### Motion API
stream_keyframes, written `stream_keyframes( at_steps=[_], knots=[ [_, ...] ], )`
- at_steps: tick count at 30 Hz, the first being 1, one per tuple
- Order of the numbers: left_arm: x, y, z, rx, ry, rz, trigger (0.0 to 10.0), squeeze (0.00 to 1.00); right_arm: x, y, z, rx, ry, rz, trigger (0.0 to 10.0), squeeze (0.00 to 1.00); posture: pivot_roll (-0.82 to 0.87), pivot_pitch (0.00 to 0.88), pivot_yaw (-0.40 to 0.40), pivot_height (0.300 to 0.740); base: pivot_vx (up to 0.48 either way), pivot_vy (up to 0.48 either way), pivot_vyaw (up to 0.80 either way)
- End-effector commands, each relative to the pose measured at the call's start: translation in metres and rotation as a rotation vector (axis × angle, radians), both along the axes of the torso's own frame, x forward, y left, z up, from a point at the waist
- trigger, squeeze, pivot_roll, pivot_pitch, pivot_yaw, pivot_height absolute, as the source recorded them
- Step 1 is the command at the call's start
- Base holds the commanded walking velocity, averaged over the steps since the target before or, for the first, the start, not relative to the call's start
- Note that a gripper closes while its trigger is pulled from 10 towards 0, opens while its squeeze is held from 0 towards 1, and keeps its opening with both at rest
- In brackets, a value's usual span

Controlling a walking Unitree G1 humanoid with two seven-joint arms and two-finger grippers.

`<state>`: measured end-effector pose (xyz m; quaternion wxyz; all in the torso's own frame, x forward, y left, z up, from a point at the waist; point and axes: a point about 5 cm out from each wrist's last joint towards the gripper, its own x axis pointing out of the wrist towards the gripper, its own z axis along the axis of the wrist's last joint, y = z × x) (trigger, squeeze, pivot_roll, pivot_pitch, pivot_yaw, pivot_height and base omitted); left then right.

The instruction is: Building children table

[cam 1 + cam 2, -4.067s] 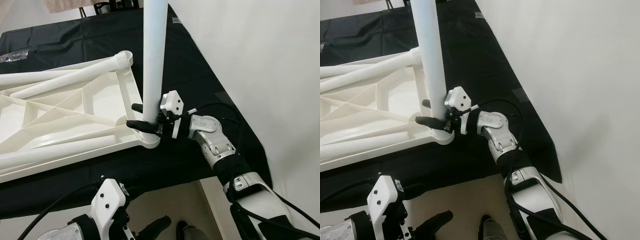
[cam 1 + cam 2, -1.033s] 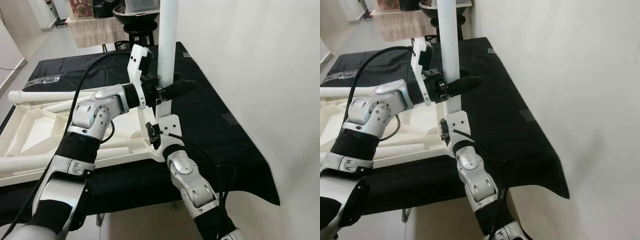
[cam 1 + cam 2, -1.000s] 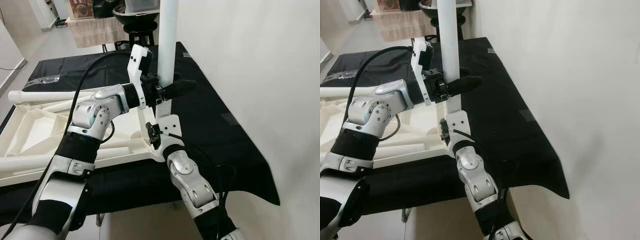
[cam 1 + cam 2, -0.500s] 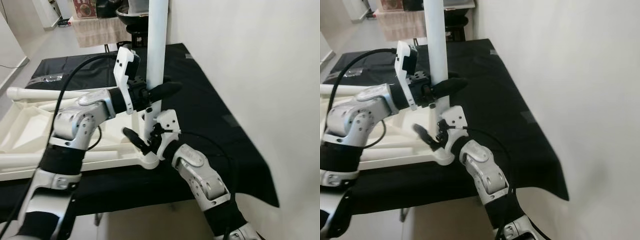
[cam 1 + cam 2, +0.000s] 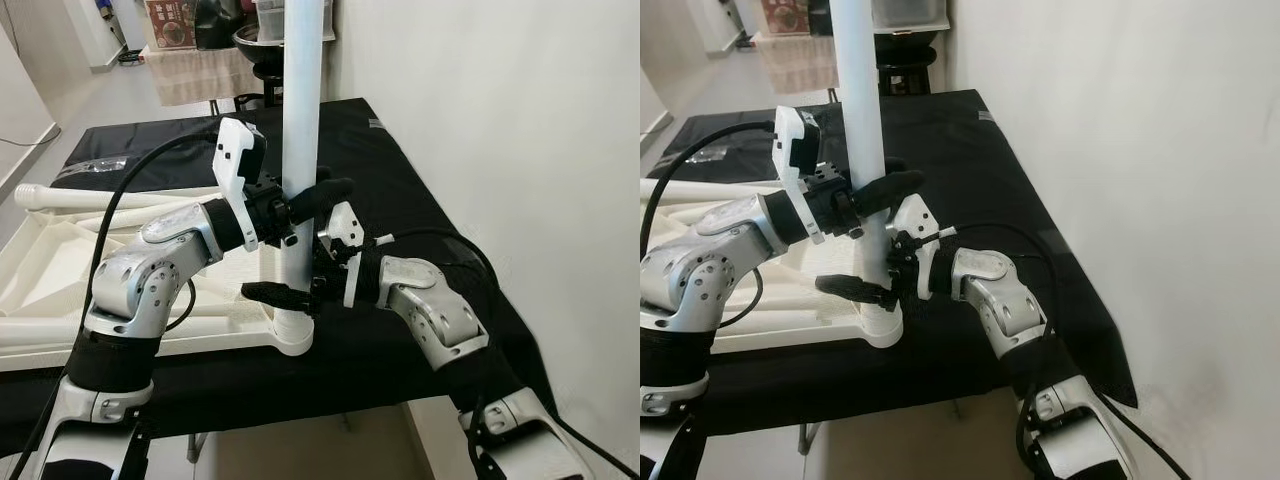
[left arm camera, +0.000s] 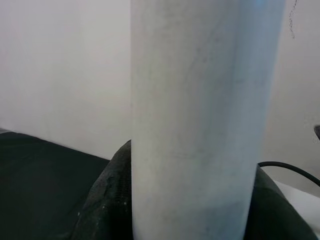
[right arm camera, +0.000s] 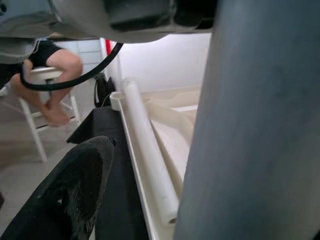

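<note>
A white table leg (image 5: 302, 120) stands upright in the near right corner socket of the upturned white tabletop (image 5: 60, 270). My left gripper (image 5: 322, 192) is shut on the leg at mid height; in the left wrist view the leg (image 6: 195, 120) sits between its black fingers (image 6: 105, 200). My right gripper (image 5: 268, 290) comes in from the right, low on the leg just above the socket. It is open: one finger (image 7: 75, 190) stands apart from the leg (image 7: 260, 125). Its other finger is hidden behind the leg.
The tabletop lies on a black-clothed table (image 5: 420, 220) against a white wall (image 5: 520, 100). Other white legs (image 5: 110, 195) lie along the tabletop. A person sits on a stool (image 7: 50, 75) beyond the table. A cloth-draped stand (image 5: 195, 75) is at the back.
The camera has shifted. My right arm rose a little on the right of the leg, and its gripper is still low on the leg. The left gripper keeps its hold.
</note>
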<state>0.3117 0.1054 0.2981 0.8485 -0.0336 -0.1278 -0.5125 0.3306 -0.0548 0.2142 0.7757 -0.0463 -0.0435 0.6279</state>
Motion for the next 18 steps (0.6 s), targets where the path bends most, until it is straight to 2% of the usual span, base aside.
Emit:
stream_keyframes(
  at_steps=[1, 2, 3, 4, 5, 6, 10, 14, 17, 18],
  knots=[
    [-0.006, -0.008, -0.011, 0.011, 0.038, -0.052, 0.0, 0.0, 0.003, 0.001, 0.001, -0.011, 0.022, 0.023, 10.0, 0.0, -0.03, 0.07, -0.015, 0.74, 0.0, 0.0, 0.0],
    [-0.007, -0.009, -0.011, 0.006, 0.034, -0.051, 0.0, 0.0, 0.006, 0.001, -0.005, -0.036, 0.043, 0.029, 4.5, 0.0, -0.03, 0.07, -0.016, 0.74, 0.0, 0.0, 0.0],
    [-0.007, -0.009, -0.011, 0.006, 0.034, -0.051, 0.0, 0.0, 0.006, 0.001, -0.005, -0.036, 0.043, 0.029, 4.5, 0.0, -0.03, 0.07, -0.016, 0.74, 0.0, 0.0, 0.0],
    [-0.009, -0.01, -0.011, 0.001, 0.031, -0.052, 0.0, 0.0, 0.01, 0.0, -0.013, -0.066, 0.059, 0.015, 0.4, 0.0, -0.03, 0.07, -0.018, 0.74, 0.0, 0.0, 0.0],
    [-0.009, -0.01, -0.011, 0.001, 0.031, -0.052, 0.0, 0.0, 0.01, 0.0, -0.013, -0.066, 0.059, 0.015, 0.4, 0.0, -0.03, 0.07, -0.018, 0.74, 0.0, 0.0, 0.0],
    [-0.01, -0.011, -0.01, -0.006, 0.027, -0.055, 0.0, 0.0, 0.016, -0.002, -0.022, -0.107, 0.076, -0.026, 0.0, 0.0, -0.03, 0.071, -0.017, 0.74, 0.0, 0.0, 0.0],
    [-0.011, -0.011, -0.01, -0.007, 0.023, -0.056, 0.0, 0.0, 0.022, -0.004, -0.029, -0.141, 0.09, -0.086, 0.0, 0.0, -0.03, 0.07, -0.018, 0.74, 0.0, 0.0, 0.0],
    [-0.011, -0.011, -0.01, -0.007, 0.021, -0.052, 0.0, 0.0, 0.023, -0.005, -0.03, -0.145, 0.089, -0.102, 0.0, 0.0, -0.03, 0.07, -0.017, 0.74, 0.0, 0.0, 0.0],
    [-0.009, -0.01, -0.01, -0.019, 0.018, -0.032, 0.0, 0.0, 0.027, -0.007, -0.032, -0.143, 0.08, -0.158, 0.0, 0.0, -0.03, 0.068, -0.017, 0.74, 0.0, 0.0, 0.0],
    [-0.007, -0.009, -0.01, -0.029, 0.013, -0.002, 10.0, 1.0, 0.029, -0.008, -0.032, -0.138, 0.079, -0.187, 0.0, 0.0, -0.03, 0.068, -0.017, 0.74, 0.0, 0.0, 0.0]
  ],
)
